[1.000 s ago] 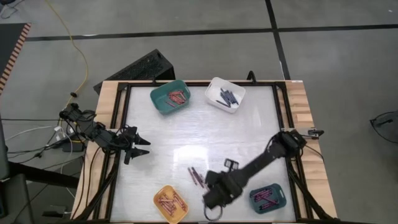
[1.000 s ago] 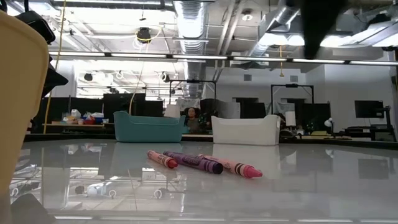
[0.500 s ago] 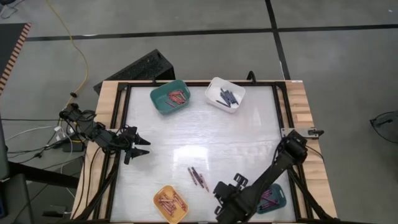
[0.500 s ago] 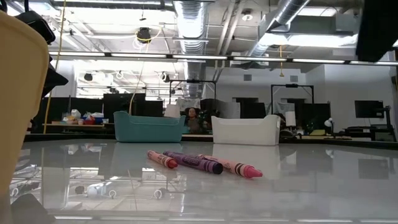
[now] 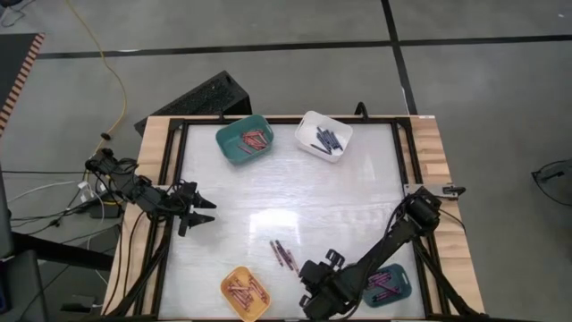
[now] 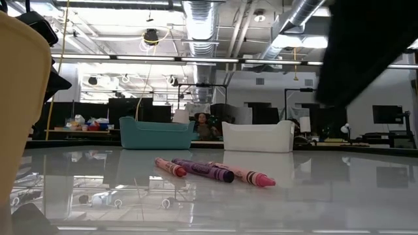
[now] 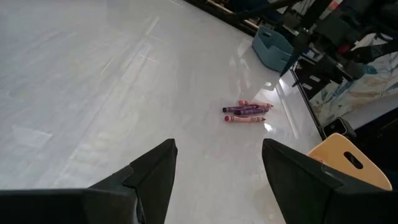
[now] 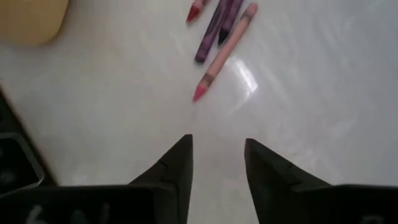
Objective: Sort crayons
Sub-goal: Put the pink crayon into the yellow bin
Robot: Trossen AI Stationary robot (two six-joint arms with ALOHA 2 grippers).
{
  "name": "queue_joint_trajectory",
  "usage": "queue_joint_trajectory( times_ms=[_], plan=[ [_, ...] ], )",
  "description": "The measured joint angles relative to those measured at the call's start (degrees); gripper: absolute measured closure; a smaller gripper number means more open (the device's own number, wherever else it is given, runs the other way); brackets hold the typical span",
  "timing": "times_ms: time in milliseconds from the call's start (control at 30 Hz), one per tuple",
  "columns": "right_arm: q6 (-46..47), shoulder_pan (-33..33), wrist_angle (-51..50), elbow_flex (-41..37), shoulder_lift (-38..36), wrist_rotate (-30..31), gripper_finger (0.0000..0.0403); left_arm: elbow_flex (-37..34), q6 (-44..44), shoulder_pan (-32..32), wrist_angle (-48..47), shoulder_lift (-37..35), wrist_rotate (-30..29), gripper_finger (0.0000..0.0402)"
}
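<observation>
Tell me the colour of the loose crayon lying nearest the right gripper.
Pink, with a darker pink tip. The crayon shows best in the right wrist view.

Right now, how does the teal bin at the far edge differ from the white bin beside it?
The teal bin holds red and reddish crayons; the white bin holds dark blue-purple ones. The teal bin sits toward the left arm's side, the white bin toward the right arm's side. In the low view the teal bin stands a little taller than the white bin. Both are small open plastic bins standing upright on the table, apart from each other.
</observation>
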Motion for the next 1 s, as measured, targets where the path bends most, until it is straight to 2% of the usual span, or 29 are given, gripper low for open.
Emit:
queue_joint_trajectory(
  times_ms=[167,500,1000],
  plan=[
    [0.0,-0.4,2.7,-1.5,0.0,2.4,0.0260,0.0,0.0,0.0,0.0,0.0,0.0,0.0174],
    [-3.9,-2.4,9.5,-4.0,0.9,2.7,0.0264,0.0,0.0,0.0,0.0,0.0,0.0,0.0174],
    [-7.0,-3.5,11.8,-4.0,2.3,2.5,0.0264,0.0,0.0,0.0,0.0,0.0,0.0,0.0174]
  ],
)
